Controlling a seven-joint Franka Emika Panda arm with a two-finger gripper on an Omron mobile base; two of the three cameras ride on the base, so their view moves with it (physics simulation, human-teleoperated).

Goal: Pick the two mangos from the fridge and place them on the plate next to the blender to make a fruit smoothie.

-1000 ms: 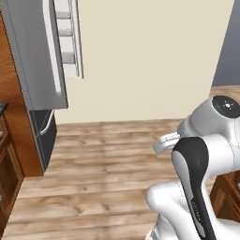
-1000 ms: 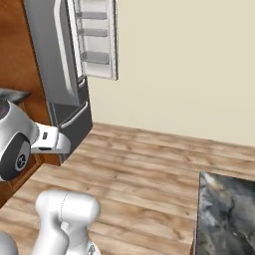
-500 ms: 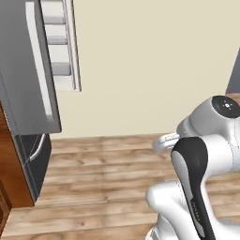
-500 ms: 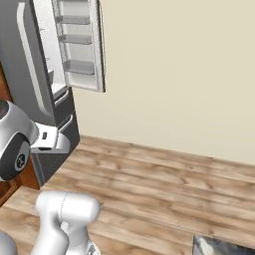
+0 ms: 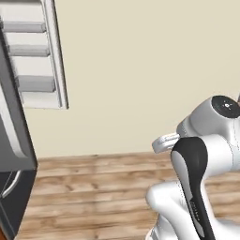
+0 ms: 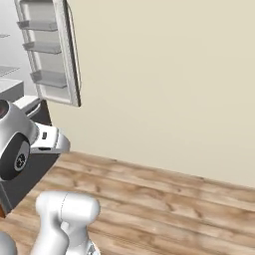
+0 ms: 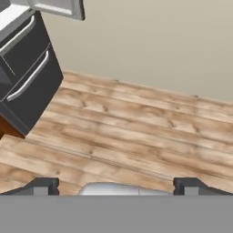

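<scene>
The gripper (image 7: 116, 185) hangs spread and empty beside the open fridge (image 5: 33, 70); round, smooth mangos probably need a gentle mid-body grip.

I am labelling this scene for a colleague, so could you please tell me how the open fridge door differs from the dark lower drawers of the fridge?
The pale grey fridge door with clear bins stands swung open, showing its white inner shelves; the dark grey lower fridge drawers are closed. The door sits high against the beige wall, while the drawers sit low by the wooden floor. The drawers carry long curved grey handles; no handle shows on the door's inner face. Both belong to one fridge.
</scene>
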